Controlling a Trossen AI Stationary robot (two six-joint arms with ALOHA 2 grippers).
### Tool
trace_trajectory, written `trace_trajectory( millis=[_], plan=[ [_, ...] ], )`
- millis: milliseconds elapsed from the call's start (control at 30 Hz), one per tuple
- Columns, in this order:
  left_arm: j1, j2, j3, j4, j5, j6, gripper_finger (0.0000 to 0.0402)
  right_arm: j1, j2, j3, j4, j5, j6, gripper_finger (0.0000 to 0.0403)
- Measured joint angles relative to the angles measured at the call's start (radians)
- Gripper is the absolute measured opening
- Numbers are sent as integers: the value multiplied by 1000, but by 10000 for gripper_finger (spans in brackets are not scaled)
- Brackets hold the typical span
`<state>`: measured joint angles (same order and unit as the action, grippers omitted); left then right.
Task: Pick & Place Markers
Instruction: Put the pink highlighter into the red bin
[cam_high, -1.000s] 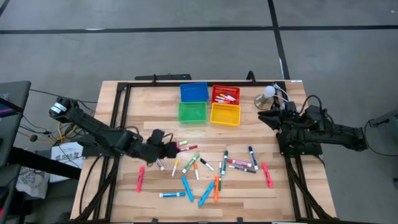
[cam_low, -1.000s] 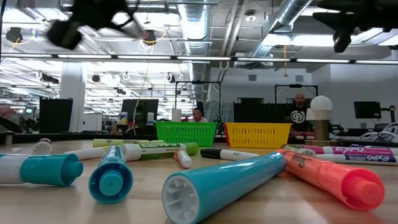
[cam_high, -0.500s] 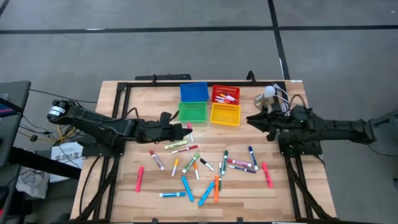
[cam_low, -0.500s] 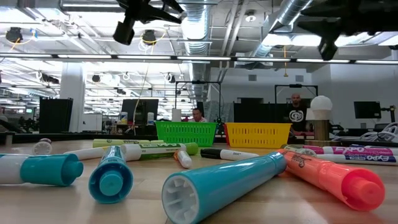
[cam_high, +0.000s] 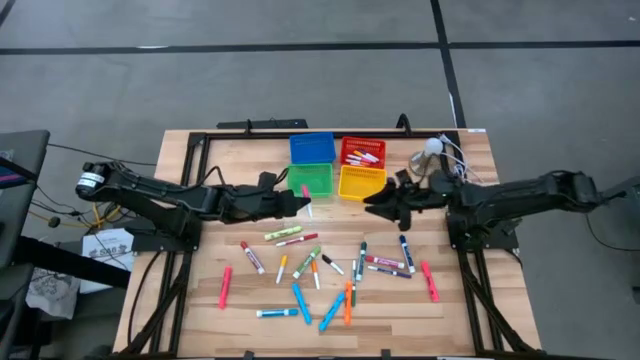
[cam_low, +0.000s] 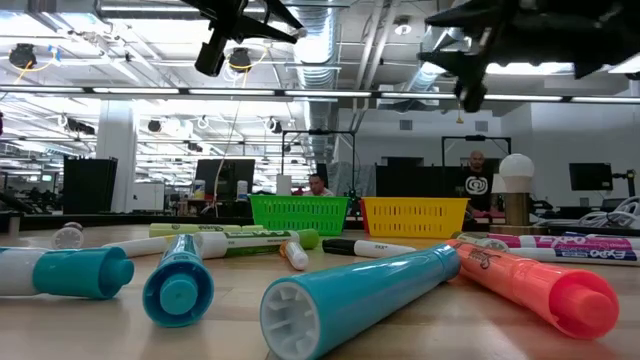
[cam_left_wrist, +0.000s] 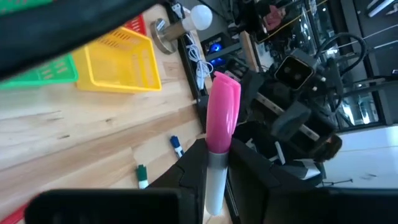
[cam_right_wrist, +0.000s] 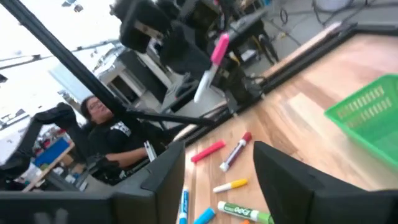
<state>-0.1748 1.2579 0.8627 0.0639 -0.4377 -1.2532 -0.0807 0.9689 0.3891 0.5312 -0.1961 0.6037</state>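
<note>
High view: pink marker (cam_high: 306, 193) is clamped in the left gripper (cam_high: 300, 199), just beside the green bin (cam_high: 309, 180), at the middle of its near edge.
Marker axis: roughly upright in the jaws, pink cap up, white body (cam_left_wrist: 213, 186) between the fingers.
Bearing: red bin (cam_high: 363, 151) lies beyond the green bin, to the right.
Right gripper (cam_high: 385, 206): fingers apart, holding nothing, just in front of the yellow bin (cam_high: 361, 183).
Nearer arm: left; it has the marker.
</note>
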Motion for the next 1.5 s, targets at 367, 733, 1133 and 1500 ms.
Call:
trace_trajectory(
  millis=[367, 733, 1133, 1500],
  plan=[
    [-4, 0, 0, 6, 2, 1, 58, 0, 315, 245, 0, -76, -1, 228],
    [-11, 0, 0, 11, 23, 1, 58, -42, 520, 428, 0, -210, 27, 228],
    [-11, 0, 0, 11, 21, 19, 58, -66, 544, 482, -2, -306, 76, 226],
    [-11, 0, 0, 11, 20, 19, 58, -51, 660, 535, 2, -315, 88, 226]
  ],
)
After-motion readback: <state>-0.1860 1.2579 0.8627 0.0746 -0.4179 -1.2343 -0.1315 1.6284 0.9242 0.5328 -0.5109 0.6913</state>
